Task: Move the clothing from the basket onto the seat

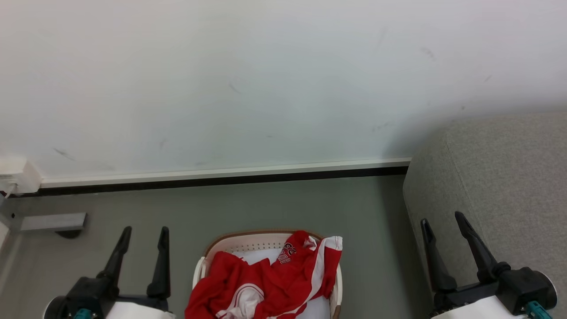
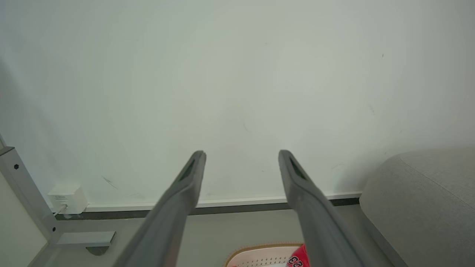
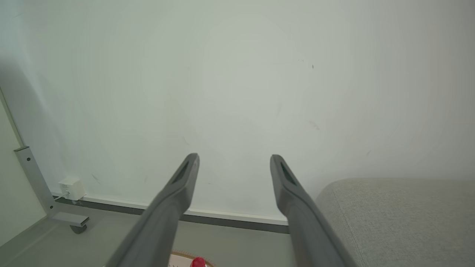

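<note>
Left tool (image 1: pixel 146 229) and right tool (image 1: pixel 441 218), fingers spread and empty, which I hold either side of the basket (image 1: pixel 239 241). The clothing (image 1: pixel 274 283) lies heaped inside, between them. The seat (image 1: pixel 500 177) stands just beyond the right tool, presumably for a short carry.

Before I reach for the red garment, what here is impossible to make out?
The clothing: the head view's bottom edge cuts off its near part; folds hide most of the lettering.
The basket: its near half is cut off there too; the garment covers what lies beneath.
The seat: runs off the right edge, so its full extent is unseen.
The white wall box: cut by the left edge, too small for detail.
</note>
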